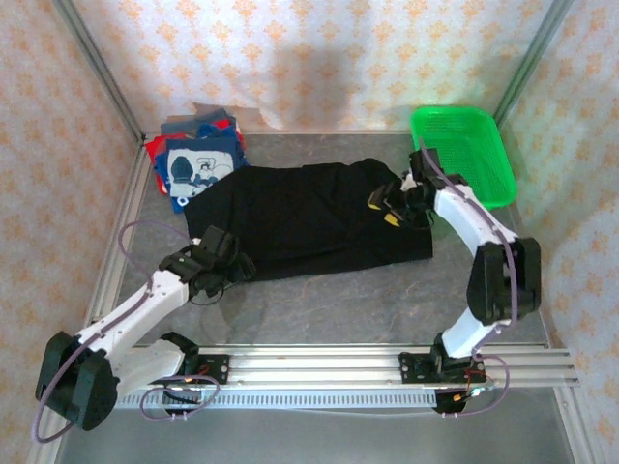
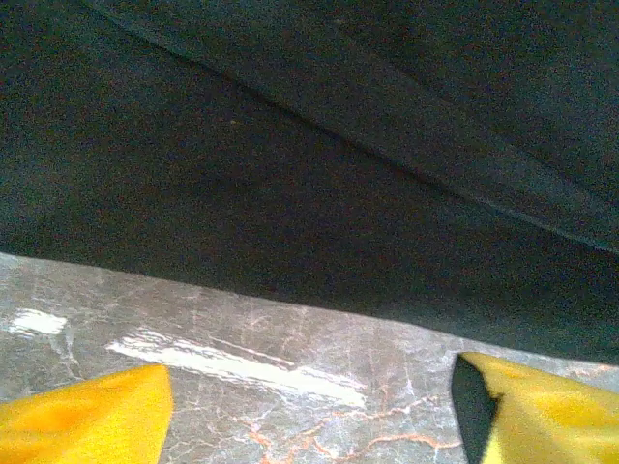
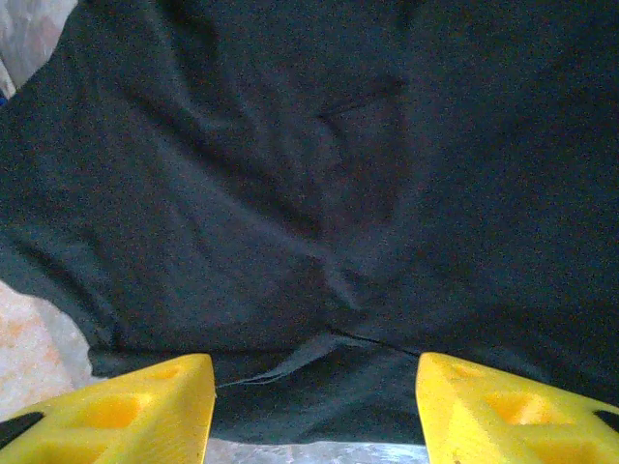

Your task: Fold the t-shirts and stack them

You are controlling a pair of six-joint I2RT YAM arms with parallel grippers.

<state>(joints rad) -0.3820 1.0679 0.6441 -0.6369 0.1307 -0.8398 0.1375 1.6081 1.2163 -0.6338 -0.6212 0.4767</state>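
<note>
The black shirt lies spread in the middle of the desk, soft, floppy, probably light. The left tool and right tool are both apart, holding nothing. Pinch the shirt at its corners

The black t-shirt is soft matt cloth, lightly creased; the counter is grey veined stone-look, smooth and glossy; the basket is bright green plastic mesh; the rail is ribbed bare metal.
</note>
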